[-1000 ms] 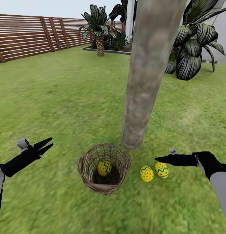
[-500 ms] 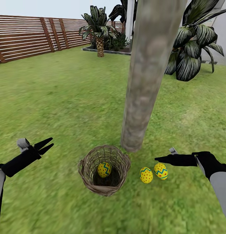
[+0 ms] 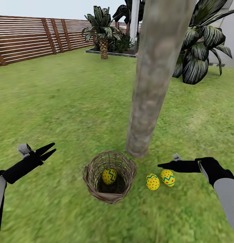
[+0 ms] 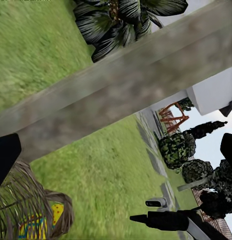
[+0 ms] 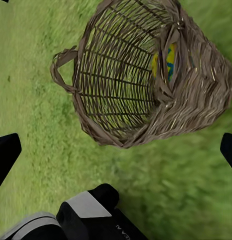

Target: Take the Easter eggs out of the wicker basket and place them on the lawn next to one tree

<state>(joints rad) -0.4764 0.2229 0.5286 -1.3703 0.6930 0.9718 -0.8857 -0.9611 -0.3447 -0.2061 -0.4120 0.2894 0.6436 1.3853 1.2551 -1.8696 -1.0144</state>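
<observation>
My left claw (image 3: 49, 150) hangs over bare lawn (image 3: 63, 101) well left of the wicker basket (image 3: 109, 176), fingers spread, holding nothing, same pose as a second ago. Basket sits upright on the grass just in front of the tree (image 3: 154, 77) base, one Easter egg (image 3: 109, 176) still inside; the right wrist view shows it through the weave (image 5: 166, 60). Right of the basket, two eggs lie on the lawn touching each other, the dotted one (image 3: 152, 181) nearer the basket, the zigzag one (image 3: 167, 177) beside it, both close to the trunk. My right claw (image 3: 164, 165) hovers just above and behind those two, not touching either; over the last second it has slid slightly left toward the basket. From the head view I can't tell its finger gap, but the right wrist view has its fingertips (image 5: 6, 152) far apart at the frame edges, so it reads as spread and empty. Judgement: two of three are done, the right arm looks to be starting its reach for the last egg. Risk is nudging the placed eggs or tipping the basket on the way in.
</observation>
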